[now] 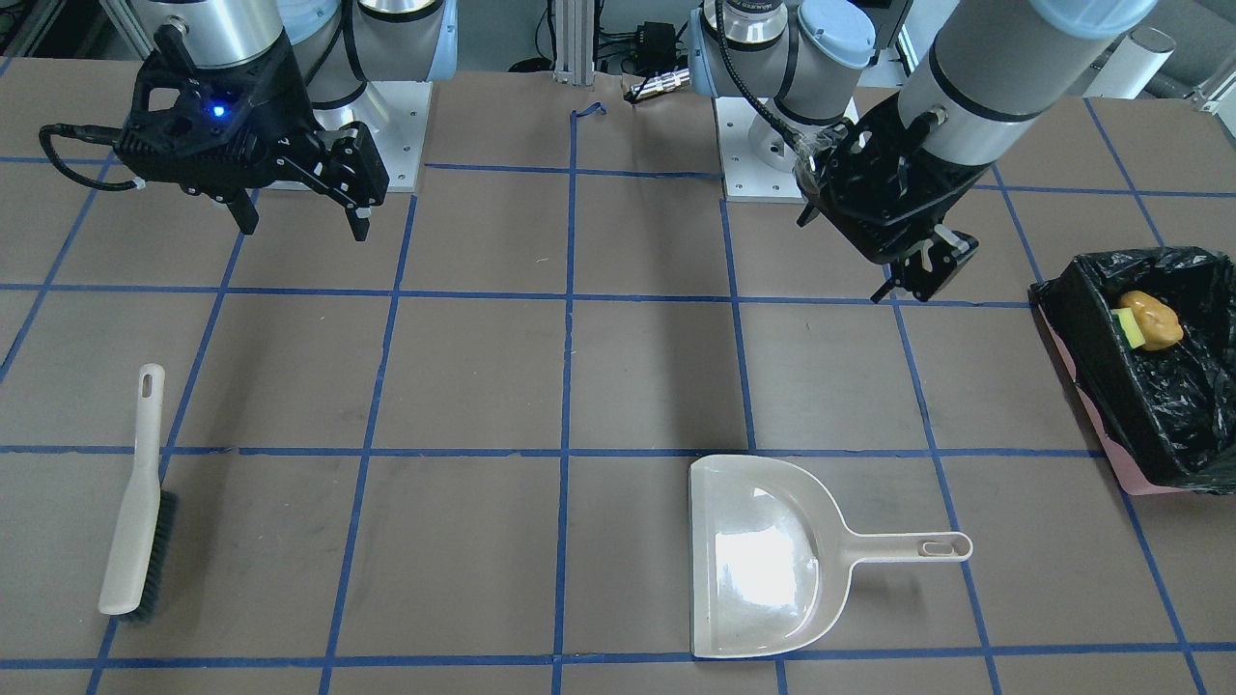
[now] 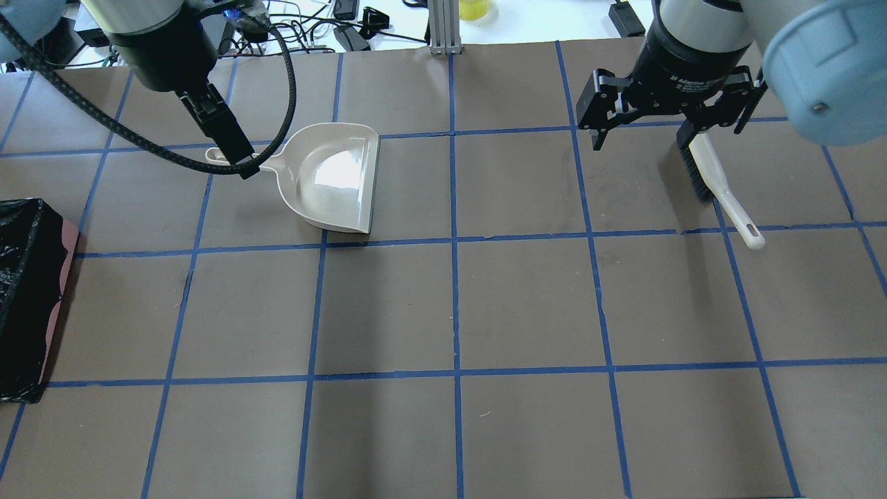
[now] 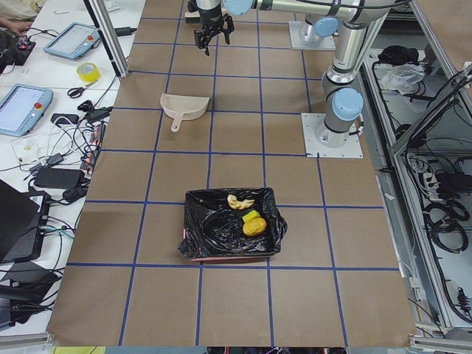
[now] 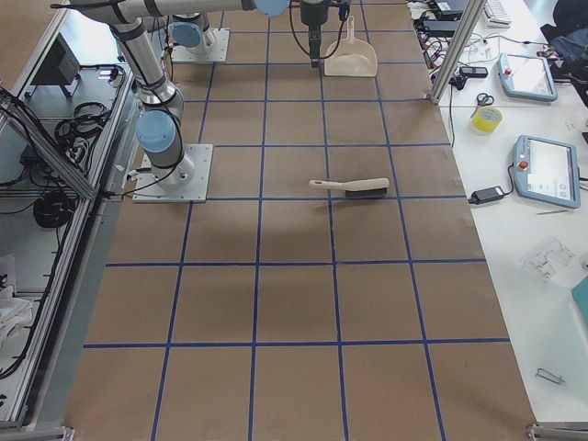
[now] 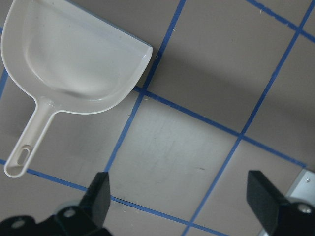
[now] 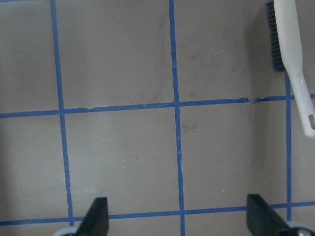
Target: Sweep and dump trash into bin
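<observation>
Left pincer [image 5: 181, 191] wide open, empty; dustpan [image 1: 763, 560] lies near it, bin [image 1: 1186, 430] with trash [image 1: 1149, 319] inside farther off. Right pincer [image 1: 305, 228] wide open, empty; brush [image 1: 135, 502] on bench [image 1: 483, 386] near it.

The table [image 2: 527, 305] is viewed from behind, opposite, both distant ends and, closely, both wrists; the bin [image 1: 1168, 425] is shared by opposite and left-end views.
</observation>
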You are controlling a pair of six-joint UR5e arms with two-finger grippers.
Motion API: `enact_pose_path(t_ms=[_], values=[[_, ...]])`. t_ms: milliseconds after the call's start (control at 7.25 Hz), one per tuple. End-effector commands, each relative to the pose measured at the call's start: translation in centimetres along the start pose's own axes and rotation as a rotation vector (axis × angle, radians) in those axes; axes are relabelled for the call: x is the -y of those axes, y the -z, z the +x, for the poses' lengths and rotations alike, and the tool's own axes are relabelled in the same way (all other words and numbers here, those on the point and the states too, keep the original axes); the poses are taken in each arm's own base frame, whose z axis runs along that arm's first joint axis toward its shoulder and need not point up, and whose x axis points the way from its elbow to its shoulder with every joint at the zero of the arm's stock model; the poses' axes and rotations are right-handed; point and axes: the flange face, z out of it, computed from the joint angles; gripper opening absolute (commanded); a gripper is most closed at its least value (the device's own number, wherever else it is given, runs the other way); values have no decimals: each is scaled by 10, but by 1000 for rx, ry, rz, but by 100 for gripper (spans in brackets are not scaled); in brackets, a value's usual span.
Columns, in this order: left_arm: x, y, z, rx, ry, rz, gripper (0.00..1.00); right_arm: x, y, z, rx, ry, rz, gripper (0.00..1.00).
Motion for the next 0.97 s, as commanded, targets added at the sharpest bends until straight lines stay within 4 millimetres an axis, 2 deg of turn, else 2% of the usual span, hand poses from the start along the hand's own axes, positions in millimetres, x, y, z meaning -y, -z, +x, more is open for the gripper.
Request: enact_pose_path(t_ms=[0, 138, 414, 828], values=[[-20, 7, 23, 26, 330, 28, 99, 0, 0, 0, 1, -2, 1, 100], [-25, 16, 15, 49, 442, 76, 100, 0, 1, 0, 2, 1, 2, 100], [-28, 22, 18, 54, 771, 97, 100, 0, 1, 0, 2, 2, 2, 100], [-40, 37, 21, 68, 969, 153, 100, -3, 2, 0, 2, 3, -2, 100]])
